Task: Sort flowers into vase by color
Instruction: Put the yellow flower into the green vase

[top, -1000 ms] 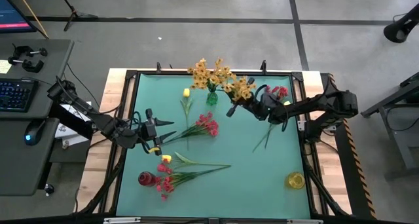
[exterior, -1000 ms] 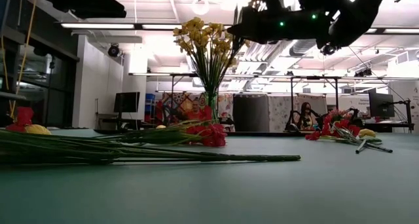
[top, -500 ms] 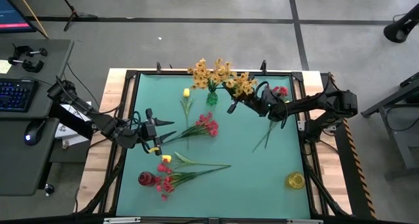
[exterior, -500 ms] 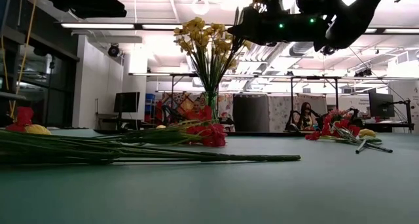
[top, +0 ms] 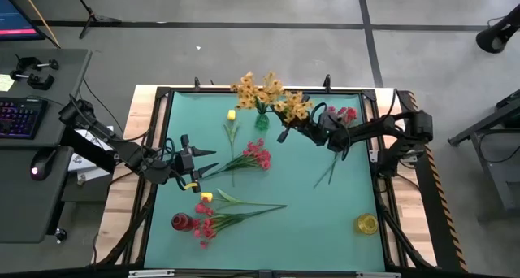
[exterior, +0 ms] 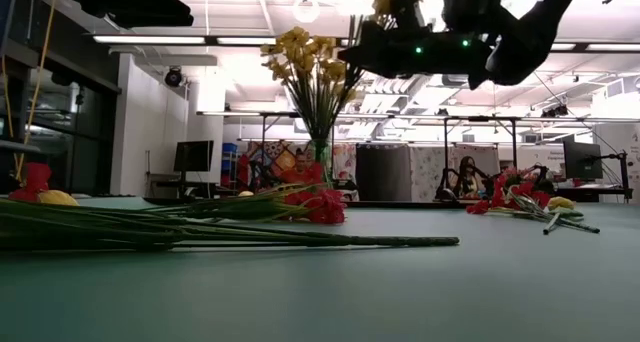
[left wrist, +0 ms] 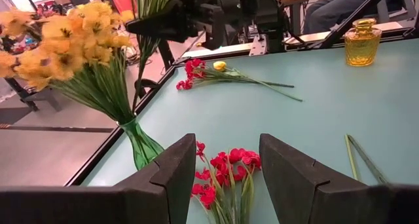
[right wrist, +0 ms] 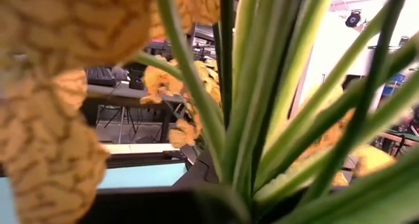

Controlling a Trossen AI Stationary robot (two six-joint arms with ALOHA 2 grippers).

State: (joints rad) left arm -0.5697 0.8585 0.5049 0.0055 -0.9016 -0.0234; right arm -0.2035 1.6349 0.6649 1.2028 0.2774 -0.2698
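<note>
Progress over the last second: my right hand (top: 283, 135) has carried its orange-yellow spray (top: 294, 107) slightly leftward along the far edge of the tabletop (top: 325, 205), staying at the green vase (top: 262, 121). The fingers are clamped on the stems, as the right wrist view shows stalks (right wrist: 249, 106) and blossoms filling the frame. I judge the spray is being put in with the matching orange-yellow bunch (top: 256, 89) already standing in that vase; the stem ends look already lowered into the neck.

My left hand (top: 205, 163) waits well above the left of the tabletop, fingers (left wrist: 173, 175) part open and holding nothing.

Count, from the high view:
- Vases, three: green at the far edge, red vase (top: 180, 222) lying near the front left, yellow vase (top: 366, 223) at the front right.
- Loose flowers on the tabletop: a yellow bud (top: 231, 115) on its stem; a red cluster (top: 257, 154) at centre; a red and yellow group (top: 213, 219) by the red vase; a red-and-yellow pair (top: 344, 115) under the right arm. I cannot count single stems in the groups.
</note>
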